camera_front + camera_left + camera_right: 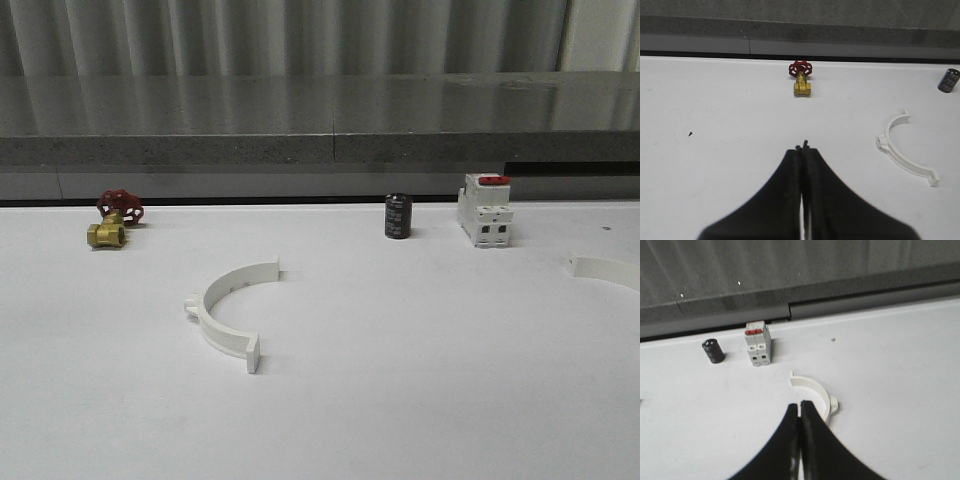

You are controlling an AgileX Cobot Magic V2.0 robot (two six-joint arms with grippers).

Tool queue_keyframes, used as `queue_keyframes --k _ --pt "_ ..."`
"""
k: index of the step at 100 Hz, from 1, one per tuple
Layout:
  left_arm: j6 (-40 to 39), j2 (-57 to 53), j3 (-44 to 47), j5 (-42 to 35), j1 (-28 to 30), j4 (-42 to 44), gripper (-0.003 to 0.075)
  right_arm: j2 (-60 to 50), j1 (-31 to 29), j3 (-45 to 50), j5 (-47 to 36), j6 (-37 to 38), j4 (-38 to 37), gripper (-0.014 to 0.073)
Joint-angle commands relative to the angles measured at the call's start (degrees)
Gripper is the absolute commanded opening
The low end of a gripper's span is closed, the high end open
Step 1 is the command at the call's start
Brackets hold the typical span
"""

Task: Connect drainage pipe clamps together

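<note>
Front view shows a matte white tabletop (400, 400) carrying two smooth white plastic half-rings: the left clamp half (232, 310), a semicircular arc with flat end flanges and a small side tab, lies flat left of centre, its open side facing right; the right clamp half (605, 271) lies well apart at the far right edge, partly cut off by the frame. Along the back stand a brass valve (113, 222) with a red handwheel at the left, a dark cylindrical capacitor (398, 216) near the middle, and just right of it a white switch block (485, 211) with a red top. Behind runs a grey speckled ledge (300, 150). Left wrist view shows the left gripper (804, 147), its black fingers pressed together and holding nothing, above bare tabletop. Right wrist view shows the right gripper (800, 404), fingers likewise together and empty, partly covering the right clamp half
</note>
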Motion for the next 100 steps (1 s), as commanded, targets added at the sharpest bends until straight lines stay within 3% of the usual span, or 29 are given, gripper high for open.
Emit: queue_keyframes --k 1,19,54,68,87,94,100 --pt "0.08 0.49 -1.66 -3.89 0.11 -0.01 -0.002 7.34 -0.33 -6.43 -0.02 -0.28 -0.07 -0.0069" --pt "0.08 0.49 -1.66 -3.89 0.11 -0.01 -0.002 20.3 -0.33 -14.29 6.76 -0.28 0.01 -0.0069" --pt "0.08 0.49 -1.66 -3.89 0.11 -0.01 -0.002 33.62 -0.33 -15.58 3.26 -0.28 0.01 -0.0051" --pt "0.08 0.49 -1.66 -3.89 0.11 -0.01 -0.002 35.5 -0.33 -15.53 3.41 -0.28 0.01 0.0111" --pt "0.08 0.49 -1.66 -3.89 0.11 -0.01 -0.002 35.62 -0.33 -15.53 2.79 -0.28 0.01 0.0507" --pt "0.08 0.49 -1.66 -3.89 0.11 -0.01 -0.002 35.62 -0.33 -15.53 2.11 -0.28 0.01 0.0565" --pt "0.08 0.49 -1.66 -3.89 0.11 -0.01 -0.002 35.64 -0.33 -15.59 1.24 -0.28 0.01 0.0556"
